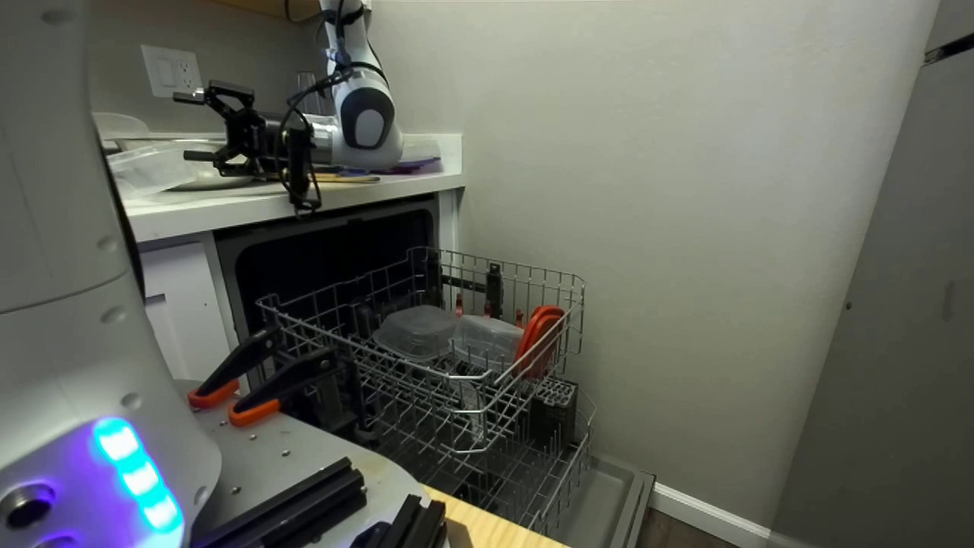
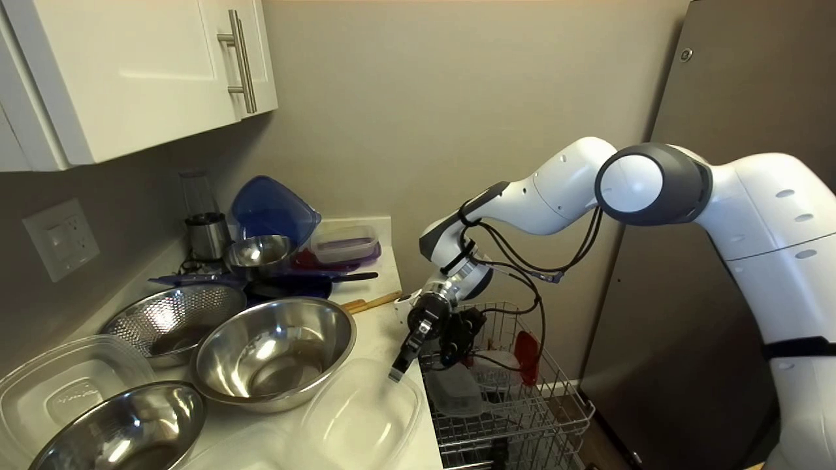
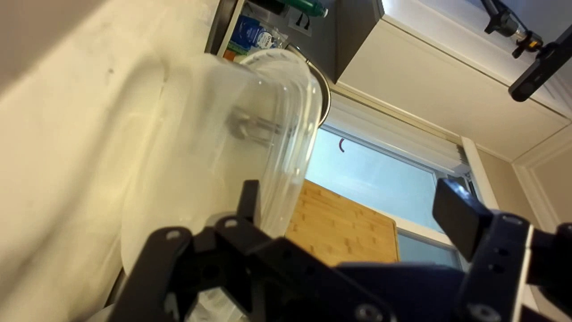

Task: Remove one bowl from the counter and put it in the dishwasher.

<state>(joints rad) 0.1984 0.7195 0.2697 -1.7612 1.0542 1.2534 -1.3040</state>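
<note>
A clear plastic bowl-like container (image 2: 366, 408) sits at the front edge of the white counter (image 2: 385, 329); it also shows in an exterior view (image 1: 148, 169) and the wrist view (image 3: 192, 143). Steel bowls stand beside it: a large one (image 2: 277, 352), one nearer the camera (image 2: 127, 431) and a small one (image 2: 260, 254). My gripper (image 1: 190, 127) is open and empty at the container's end. In the wrist view my gripper (image 3: 353, 205) has its left finger overlapping the container's side; I cannot tell if they touch. The dishwasher (image 1: 335, 247) is open with its racks out.
The upper rack holds clear containers (image 1: 417, 332) and red-orange pieces (image 1: 540, 339). A steel colander (image 2: 179, 320), blue lids (image 2: 274, 209), wooden utensils (image 2: 372, 302) and a blender (image 2: 208, 228) crowd the counter. A cabinet (image 2: 144, 72) hangs above. Orange-tipped clamps (image 1: 243, 365) hold the robot base.
</note>
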